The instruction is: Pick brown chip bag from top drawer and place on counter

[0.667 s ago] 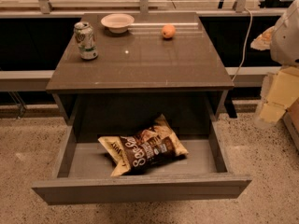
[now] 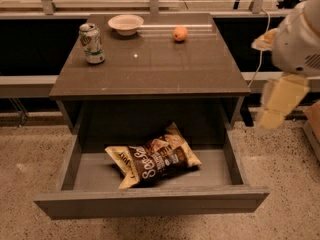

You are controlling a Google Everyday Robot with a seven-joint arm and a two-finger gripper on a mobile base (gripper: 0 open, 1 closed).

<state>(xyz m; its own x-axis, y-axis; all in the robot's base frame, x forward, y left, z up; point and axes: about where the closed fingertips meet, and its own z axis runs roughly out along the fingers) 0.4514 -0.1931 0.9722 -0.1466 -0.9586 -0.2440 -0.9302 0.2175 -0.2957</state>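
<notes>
The gripper point(image 2: 279, 103) hung right of the drawer point(image 2: 150, 202), fully open; you needed to approach the chip bag point(image 2: 155, 161) squarely from above.

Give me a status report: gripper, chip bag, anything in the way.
Gripper right of the counter, touching nothing. Brown chip bag lying in open top drawer, untouched. Nothing over the bag; can, bowl, orange at counter's back.

The brown chip bag point(image 2: 152, 156) lies near the front edge of the open top drawer point(image 2: 150, 204), the counter point(image 2: 160, 69) holds a can point(image 2: 92, 43) at its back-left corner, a bowl point(image 2: 125, 23) and an orange point(image 2: 180, 33) along its back edge, and the gripper point(image 2: 280, 101) hangs beyond its right edge.
</notes>
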